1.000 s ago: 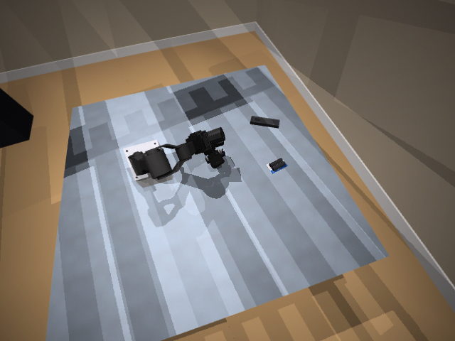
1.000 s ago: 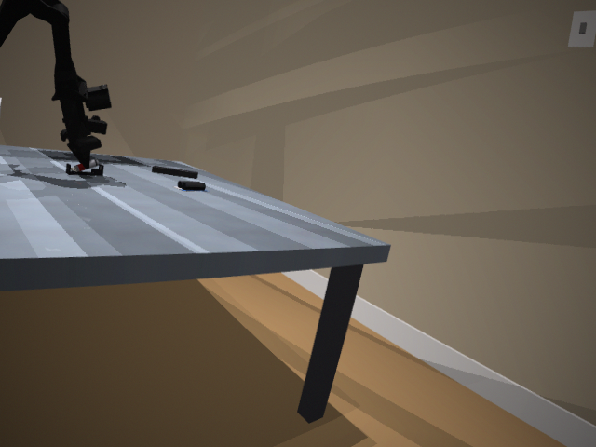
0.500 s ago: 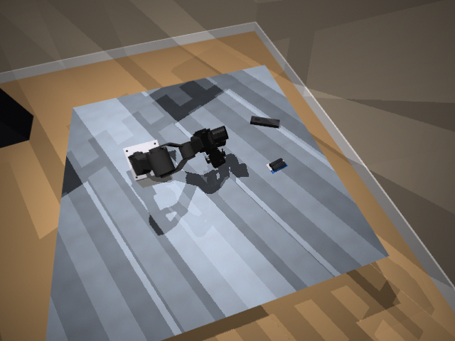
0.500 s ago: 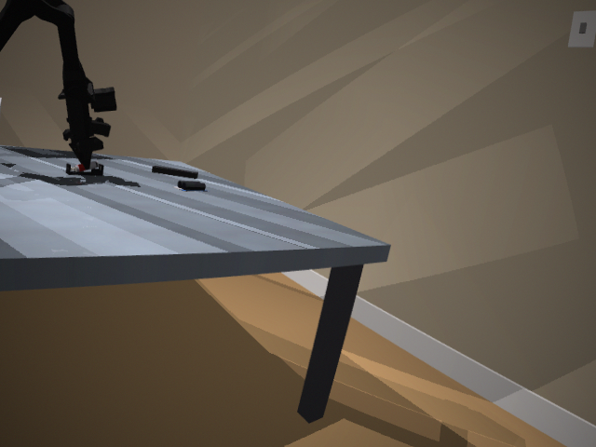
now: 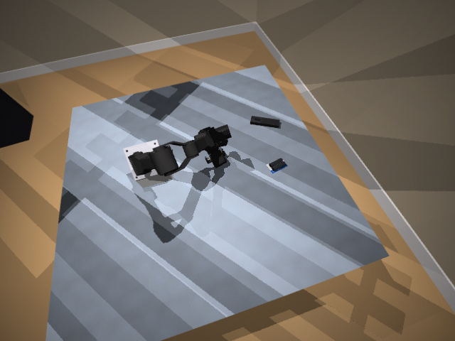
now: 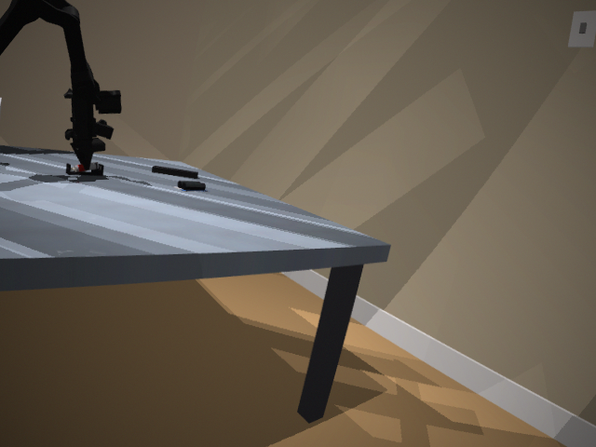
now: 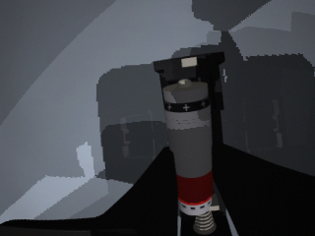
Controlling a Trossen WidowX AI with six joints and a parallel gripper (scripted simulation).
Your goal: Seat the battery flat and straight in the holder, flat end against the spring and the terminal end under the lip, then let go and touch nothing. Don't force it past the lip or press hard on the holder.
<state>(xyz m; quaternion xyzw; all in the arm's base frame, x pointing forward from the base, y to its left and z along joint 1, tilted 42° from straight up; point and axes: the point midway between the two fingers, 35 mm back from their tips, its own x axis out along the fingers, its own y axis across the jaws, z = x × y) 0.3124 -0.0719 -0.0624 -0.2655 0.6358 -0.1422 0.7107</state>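
The battery (image 7: 189,147) (image 6: 80,168) is grey-white with a black plus-marked band and a red band. My gripper (image 7: 189,151) (image 6: 86,166) is shut on it near the red band. The black holder (image 7: 219,105) (image 6: 99,169) is around and below it on the table. In the wrist view the terminal end points to the holder's lip end, with a gap before the end wall. The flat end is beside the spring (image 7: 205,225), which shows below it. Whether the battery touches the holder floor cannot be told. In the top view the arm hides the holder and battery.
A long black bar (image 5: 265,121) (image 6: 174,171) lies on the striped grey table (image 5: 257,220) (image 6: 216,231) beyond the gripper. A small blue board with a ribbed black block (image 5: 277,164) (image 6: 191,185) lies nearer the table's right edge. The arm stands on a white base plate (image 5: 149,145).
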